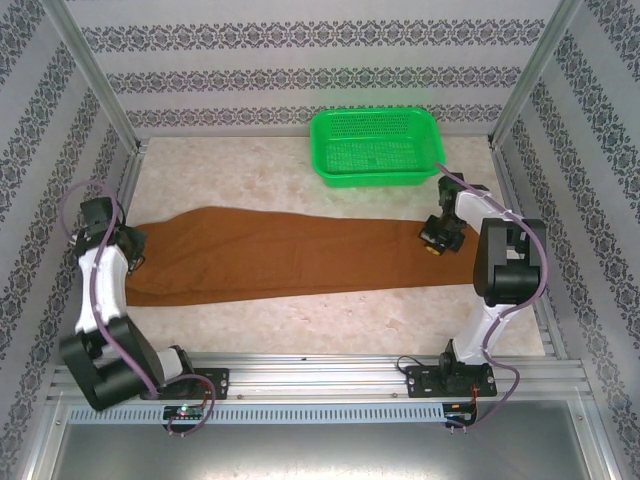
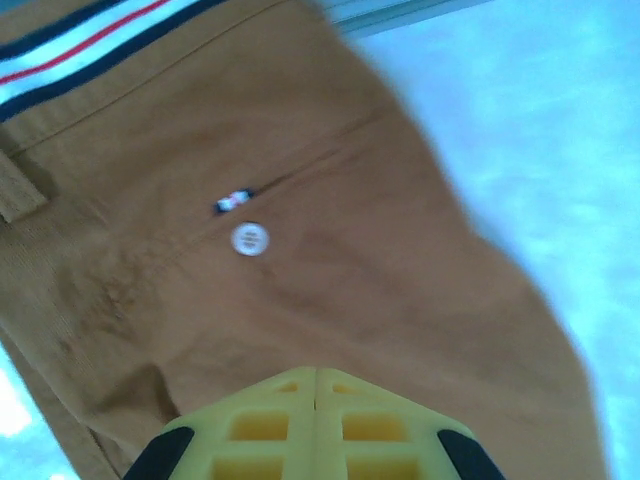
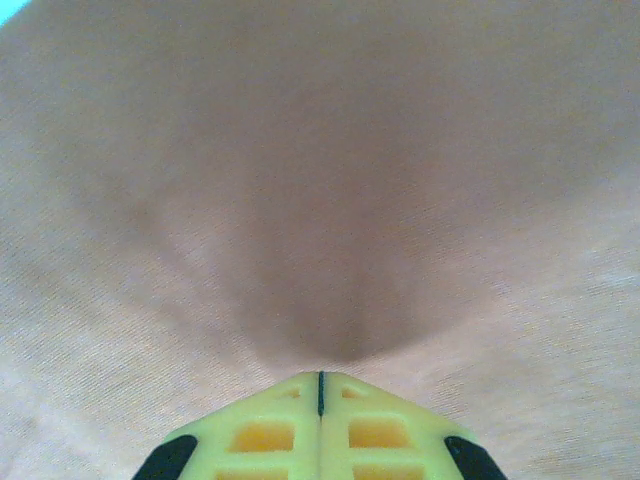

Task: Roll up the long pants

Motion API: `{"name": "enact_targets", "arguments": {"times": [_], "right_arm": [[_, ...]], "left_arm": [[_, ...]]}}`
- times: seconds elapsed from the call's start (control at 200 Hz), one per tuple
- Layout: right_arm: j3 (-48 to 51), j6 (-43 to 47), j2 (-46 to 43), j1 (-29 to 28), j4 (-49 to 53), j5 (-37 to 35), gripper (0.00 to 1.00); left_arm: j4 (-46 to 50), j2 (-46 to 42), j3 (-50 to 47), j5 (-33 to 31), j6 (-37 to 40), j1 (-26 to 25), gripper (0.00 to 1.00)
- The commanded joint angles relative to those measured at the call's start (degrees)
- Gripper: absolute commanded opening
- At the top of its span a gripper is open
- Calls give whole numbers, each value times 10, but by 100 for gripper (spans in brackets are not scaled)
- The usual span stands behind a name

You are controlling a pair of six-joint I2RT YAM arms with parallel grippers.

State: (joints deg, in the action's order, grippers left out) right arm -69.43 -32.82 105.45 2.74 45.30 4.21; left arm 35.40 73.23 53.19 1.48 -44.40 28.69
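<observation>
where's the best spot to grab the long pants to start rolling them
Probably the narrow leg end on the right, pinched from above. The long pants lie flat and stretched left to right, so that thin edge should lift and fold over easily, while the waist with its button is wider. The right gripper is shut there, cloth puckering at its tips.

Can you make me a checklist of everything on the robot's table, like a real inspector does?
Surface: pale marbled table.
Job's things: long pants lying flat, not rolled yet; the waist with its button is at the left.
Clutter: green basket at the far edge, apart from the pants.
Grippers: left pincer shut over the waist; right pincer shut, pinching cloth at the leg end.
Cables: purple cable looping along each arm.
Surroundings: patterned walls, metal frame.
</observation>
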Motion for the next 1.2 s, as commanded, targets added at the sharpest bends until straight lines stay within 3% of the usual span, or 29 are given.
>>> {"name": "enact_targets", "arguments": {"times": [0.0, 0.17, 0.4, 0.62, 0.714, 0.949, 1.194], "right_arm": [[5, -7, -36, -23, -4, 37, 0], [10, -14, -73, -48, 8, 85, 0], [32, -7, -110, -58, 23, 96, 0], [47, -7, -81, -59, 14, 114, 0], [51, -9, -66, -61, 10, 111, 0], [37, -11, -12, -51, 24, 70, 0], [-11, -17, 71, -4, 65, 34, 0]], "left_arm": [[53, 36, -1, -58, 4, 26, 0], [54, 33, -35, -82, -4, 37, 0], [62, 57, -81, -131, -40, 62, 0], [15, 107, -112, -60, -64, 86, 0], [8, 120, -106, -63, -68, 86, 0], [-18, 152, -75, -40, -72, 94, 0], [-40, 194, -30, 9, -91, 91, 0]]}}
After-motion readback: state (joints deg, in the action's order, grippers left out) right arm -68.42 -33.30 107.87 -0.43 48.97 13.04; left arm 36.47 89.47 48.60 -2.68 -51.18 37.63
